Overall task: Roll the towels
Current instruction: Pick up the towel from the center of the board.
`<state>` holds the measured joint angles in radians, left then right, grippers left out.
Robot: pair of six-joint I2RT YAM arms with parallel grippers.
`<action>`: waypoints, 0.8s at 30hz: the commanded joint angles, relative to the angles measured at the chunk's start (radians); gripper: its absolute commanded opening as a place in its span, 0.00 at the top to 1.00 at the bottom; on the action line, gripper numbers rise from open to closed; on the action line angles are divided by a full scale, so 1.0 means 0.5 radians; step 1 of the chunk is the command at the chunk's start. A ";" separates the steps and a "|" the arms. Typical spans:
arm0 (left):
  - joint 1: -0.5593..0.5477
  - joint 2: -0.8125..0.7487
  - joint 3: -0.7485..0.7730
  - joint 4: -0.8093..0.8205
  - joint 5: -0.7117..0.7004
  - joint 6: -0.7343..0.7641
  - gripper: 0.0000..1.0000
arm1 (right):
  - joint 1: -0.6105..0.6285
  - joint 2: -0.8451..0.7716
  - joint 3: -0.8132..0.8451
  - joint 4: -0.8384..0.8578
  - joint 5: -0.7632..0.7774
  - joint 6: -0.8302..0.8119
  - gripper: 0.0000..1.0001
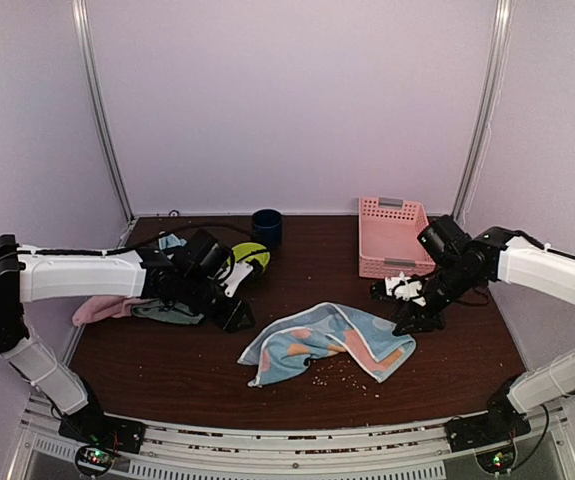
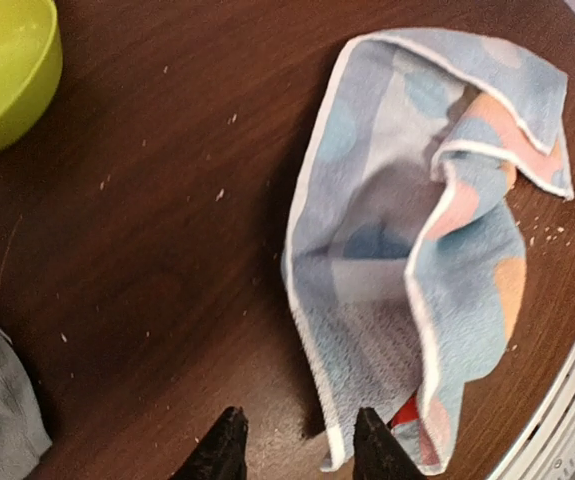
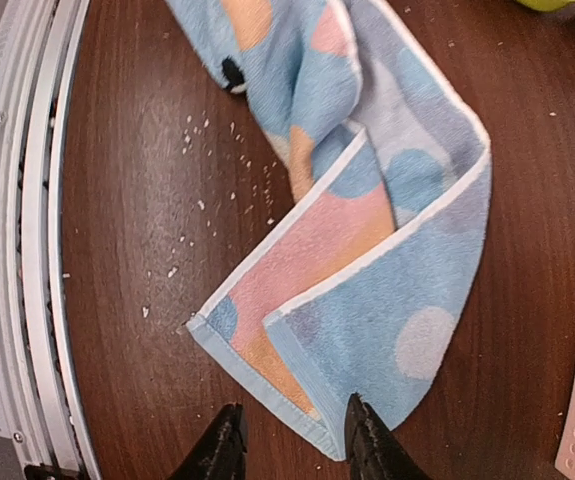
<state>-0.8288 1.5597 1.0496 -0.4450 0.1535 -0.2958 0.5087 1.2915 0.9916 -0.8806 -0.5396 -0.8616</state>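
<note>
At the centre of the bench (image 1: 167,375), the light blue towel with pink and orange patches (image 1: 327,345) lies crumpled and partly folded over itself. Crumbs (image 1: 332,378) are scattered on the wood near its front edge. The left tool (image 2: 297,445) is positioned at the towel's left end with its fingers spread. Nothing sits between them, and the white hem lies just beside one fingertip. The right tool (image 3: 292,440) is at the towel's right end, fingers spread, still above the cloth with nothing between the tips. Under the left arm, a pink towel (image 1: 97,310) and a mint green towel (image 1: 172,314) lie bunched together near the bench's left edge. A lime-green bowl (image 1: 250,258) and a dark blue cup (image 1: 266,226) stand behind them, and a pink lattice basket (image 1: 392,235) stands at the right rear
</note>
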 commanded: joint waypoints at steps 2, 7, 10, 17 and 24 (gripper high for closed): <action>-0.002 -0.160 -0.258 0.332 -0.157 -0.205 0.61 | 0.192 -0.015 -0.191 0.222 0.520 0.001 0.64; 0.009 -0.181 -0.328 0.466 -0.275 -0.184 0.41 | 0.300 -0.008 -0.271 0.326 0.556 -0.064 0.62; 0.010 -0.190 -0.375 0.539 -0.375 -0.207 0.39 | 0.465 -0.003 -0.387 0.397 0.749 -0.132 0.60; 0.010 -0.298 -0.517 0.765 -0.470 -0.394 0.41 | 0.612 0.032 -0.534 0.698 0.971 -0.080 0.59; 0.010 -0.440 -0.612 0.871 -0.431 -0.463 0.41 | 0.621 0.170 -0.508 0.702 0.950 -0.119 0.63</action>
<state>-0.8310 1.3697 0.7498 -0.0891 -0.0463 -0.4942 0.8093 1.3357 0.7250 -0.5495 -0.0948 -0.9115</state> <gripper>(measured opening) 0.591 0.381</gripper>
